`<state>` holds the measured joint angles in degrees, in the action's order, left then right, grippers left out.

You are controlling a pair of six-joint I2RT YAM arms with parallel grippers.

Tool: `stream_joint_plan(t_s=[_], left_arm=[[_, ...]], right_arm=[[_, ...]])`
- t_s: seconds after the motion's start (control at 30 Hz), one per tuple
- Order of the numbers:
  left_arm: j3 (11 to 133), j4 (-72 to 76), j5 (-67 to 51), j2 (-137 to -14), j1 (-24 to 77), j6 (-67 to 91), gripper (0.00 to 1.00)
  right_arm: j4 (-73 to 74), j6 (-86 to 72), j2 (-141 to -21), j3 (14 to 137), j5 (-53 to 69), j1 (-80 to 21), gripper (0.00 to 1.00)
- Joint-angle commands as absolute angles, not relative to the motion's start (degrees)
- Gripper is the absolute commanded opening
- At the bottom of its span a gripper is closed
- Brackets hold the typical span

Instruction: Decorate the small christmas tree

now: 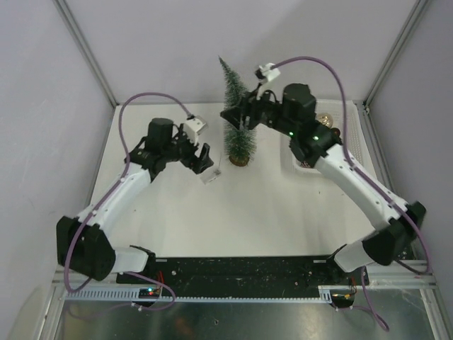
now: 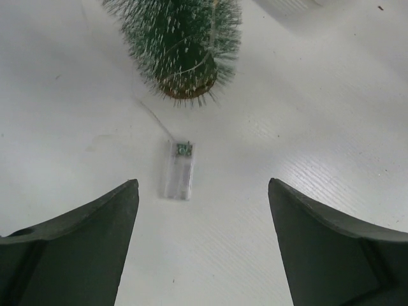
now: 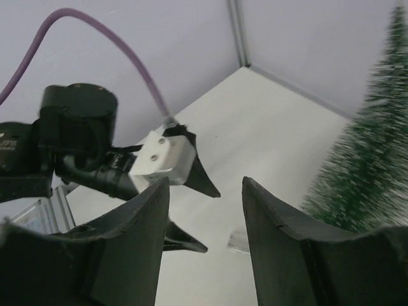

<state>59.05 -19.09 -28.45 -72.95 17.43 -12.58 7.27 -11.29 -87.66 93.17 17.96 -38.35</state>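
The small christmas tree (image 1: 236,124) stands upright at the back middle of the table on its tan disc base (image 1: 239,160). In the left wrist view its lower bristles (image 2: 185,44) fill the top. A clear battery box (image 2: 178,169) lies flat in front of the tree, with a thin wire running toward the tree. My left gripper (image 2: 203,191) is open and empty, just short of the box; in the top view it (image 1: 203,159) hovers beside the box (image 1: 211,176). My right gripper (image 1: 228,117) is open and empty in front of the tree, high above the table. In its own view the gripper (image 3: 204,185) has the tree (image 3: 366,172) to its right.
A white basket (image 1: 300,164) sits right of the tree, mostly under my right arm, with a gold ornament (image 1: 324,119) showing behind it. The left arm's wrist (image 3: 162,159) shows in the right wrist view. Grey walls close in the back and sides.
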Motion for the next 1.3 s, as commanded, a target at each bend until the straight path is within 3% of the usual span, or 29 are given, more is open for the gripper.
stream_joint_plan(t_s=[0.0, 0.23, 0.7, 1.0, 1.13, 1.27], left_arm=[[73.2, -28.41, -22.54, -81.38, 21.29, -19.37, 0.89], [82.86, -32.62, -22.61, -92.3, 21.87, -20.9, 0.96], [76.99, -30.5, -31.78, -92.74, 21.4, -36.91, 0.94], [71.16, -17.51, -27.22, -93.42, 21.59, -34.74, 0.81], [70.79, -14.89, -26.37, -94.97, 21.62, -34.55, 0.7], [70.97, -12.26, -25.75, -96.18, 21.63, -33.65, 0.5]], right_arm=[[6.13, -9.79, -79.6, 87.48, 14.96, -35.95, 0.55], [7.5, -11.99, -73.47, 78.93, 14.62, -31.14, 0.57], [8.36, -14.61, -69.64, 73.58, 16.84, -26.84, 0.56], [8.27, -15.84, -69.18, 72.71, 17.71, -26.28, 0.54], [8.69, -15.92, -68.82, 72.6, 17.52, -26.15, 0.54], [9.04, -16.03, -68.65, 72.55, 17.41, -25.99, 0.53]])
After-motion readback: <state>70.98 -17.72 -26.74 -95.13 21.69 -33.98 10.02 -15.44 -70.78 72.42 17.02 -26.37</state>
